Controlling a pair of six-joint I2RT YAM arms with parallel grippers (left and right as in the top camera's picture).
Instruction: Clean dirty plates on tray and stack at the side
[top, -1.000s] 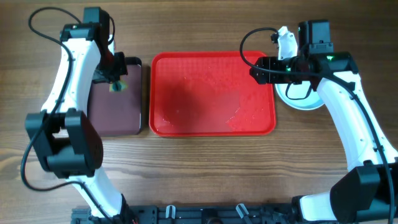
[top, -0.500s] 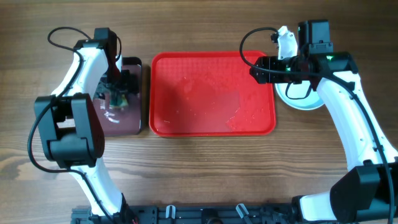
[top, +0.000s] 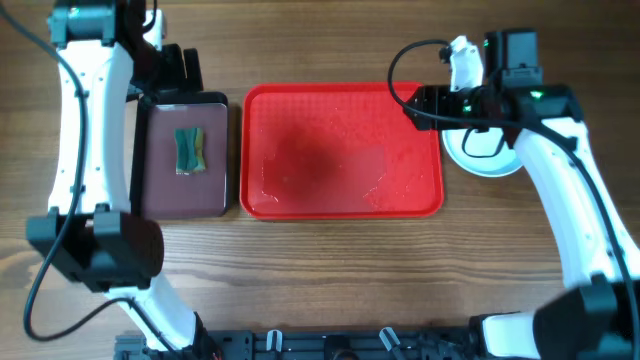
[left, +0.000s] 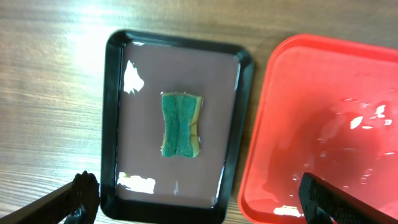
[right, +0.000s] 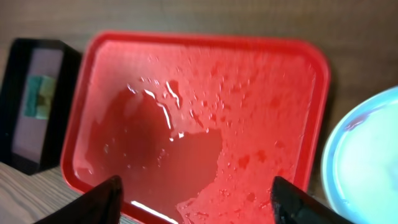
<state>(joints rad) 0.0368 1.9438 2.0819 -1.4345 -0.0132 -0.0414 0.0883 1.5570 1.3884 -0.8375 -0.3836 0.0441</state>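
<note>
Overhead: the left arm (top: 90, 100) has risen off the dark tray (top: 165, 190), leaving the sponge (top: 190, 150) lying on it. The red tray (top: 340, 150) is bare and wet, with plates (top: 487, 165) just beside its right edge. Left wrist: the left gripper (left: 205, 208) hangs spread wide, empty. Right wrist: the right gripper (right: 196, 202), spread, holds nothing above the tray. Cleaning looks finished; next, probably just retract both arms.

It looked like a robotics lab bench: a wood-grain tabletop (top: 330, 270) with white, cabled robot arms (top: 572, 190) mounted at its edge
</note>
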